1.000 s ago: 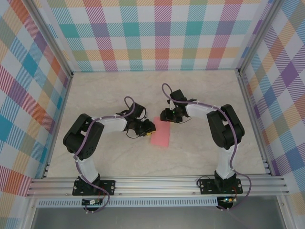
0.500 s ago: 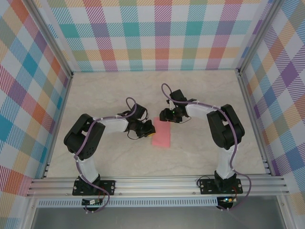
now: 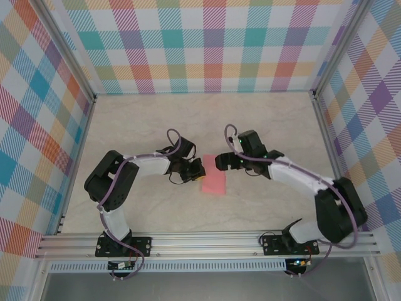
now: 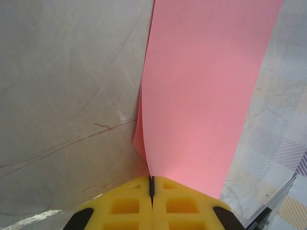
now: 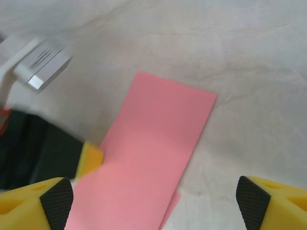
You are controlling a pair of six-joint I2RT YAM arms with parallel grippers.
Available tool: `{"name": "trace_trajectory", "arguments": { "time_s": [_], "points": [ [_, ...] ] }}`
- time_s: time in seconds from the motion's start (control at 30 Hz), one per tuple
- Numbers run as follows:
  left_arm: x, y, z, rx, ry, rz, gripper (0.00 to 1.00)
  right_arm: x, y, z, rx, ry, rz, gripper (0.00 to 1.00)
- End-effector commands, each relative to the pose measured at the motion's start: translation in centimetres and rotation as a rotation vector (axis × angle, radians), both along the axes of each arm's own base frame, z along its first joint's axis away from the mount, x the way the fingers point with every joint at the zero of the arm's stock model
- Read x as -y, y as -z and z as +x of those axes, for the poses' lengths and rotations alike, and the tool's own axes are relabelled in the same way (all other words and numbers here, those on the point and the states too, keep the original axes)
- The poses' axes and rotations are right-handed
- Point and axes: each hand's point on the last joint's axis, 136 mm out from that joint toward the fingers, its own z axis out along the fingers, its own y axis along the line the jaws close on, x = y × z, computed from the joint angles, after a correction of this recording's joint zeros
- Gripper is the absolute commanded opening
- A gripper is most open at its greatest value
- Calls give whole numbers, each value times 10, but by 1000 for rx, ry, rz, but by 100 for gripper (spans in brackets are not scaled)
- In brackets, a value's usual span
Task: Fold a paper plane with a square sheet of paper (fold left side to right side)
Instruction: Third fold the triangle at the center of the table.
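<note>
Paper (image 3: 215, 182) lies near the middle of the marbled counter (image 3: 188, 119) as a narrow pink strip, set a little askew, with one claw at each side of it. It looks folded over on itself. In the left wrist view two layers of the paper (image 4: 206, 96) show, parting slightly just beside the pinch, and in the right wrist view a sliver of a lower layer peeks out past the strip's (image 5: 148, 163) long edge

Left claw (image 3: 199, 174) sits at the paper's left edge and is fully closed. Its yellow pads (image 4: 124, 206) meet with only a thin dark seam between them, and the pink edge runs straight into that seam at the left claw (image 4: 151, 189), so it has hold of the paper. Whether that edge is lifted off the counter (image 4: 72, 72) I cannot tell

Right claw (image 3: 220, 162) hangs over the paper's far end, spread wide with nothing in its grip. From its own camera the right claw (image 5: 153, 206) has one yellow finger (image 5: 33, 201) at each bottom corner, with the strip flat on the counter (image 5: 240, 48) beneath and between them. One yellow pad of the left claw (image 5: 91, 158) shows against the paper's left edge there
</note>
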Motion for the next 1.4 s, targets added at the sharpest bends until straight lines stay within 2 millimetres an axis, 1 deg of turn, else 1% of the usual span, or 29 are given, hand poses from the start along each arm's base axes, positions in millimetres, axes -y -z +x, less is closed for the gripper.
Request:
{"name": "trace_trajectory", "arguments": {
  "time_s": [0.0, 0.1, 0.17, 0.23, 0.3, 0.37, 0.47, 0.57, 0.67, 0.77, 0.9, 1.0, 1.13, 1.23, 1.33, 1.37],
  "points": [
    [4, -17, 0, 11, -12, -7, 3, -2, 4, -36, 104, -116, -84, 93],
    [3, -16, 0, 9, -13, 2, 3, -2, 6, -68, 178, -169, -139, 95],
    [2, -15, -1, 9, -14, 9, 3, -5, 9, -84, 223, -211, -164, 96],
    [2, -15, -1, 7, -13, 13, 3, -11, 14, -95, 235, -251, -173, 96],
    [1, -14, -2, 6, -15, 16, 3, -24, 23, -104, 194, -313, -148, 96],
    [1, -15, -2, 8, -15, 18, 3, -38, 31, -108, 150, -354, -131, 94],
    [1, -16, -2, 11, -15, 21, 3, -56, 40, -106, 124, -393, -125, 91],
    [1, -17, -2, 14, -15, 23, 3, -69, 45, -99, 131, -412, -134, 91],
    [3, -17, -2, 15, -11, 22, 3, -77, 51, -95, 125, -432, -144, 91],
    [4, -19, -2, 18, -9, 19, 3, -81, 59, -95, 104, -446, -154, 88],
    [4, -20, -2, 20, -9, 22, 3, -80, 72, -99, 67, -453, -170, 84],
    [4, -21, -2, 21, -8, 24, 3, -72, 84, -101, 46, -445, -200, 83],
    [4, -22, -2, 23, -7, 26, 3, -63, 95, -104, 27, -437, -232, 83],
    [3, -23, -2, 24, -12, 26, 3, -59, 90, -101, 51, -423, -247, 83],
    [3, -23, -3, 19, -17, 27, 3, -57, 68, -95, 114, -415, -244, 83],
    [4, -24, -3, 16, -19, 25, 3, -57, 57, -94, 149, -413, -241, 83]
  ]
}}
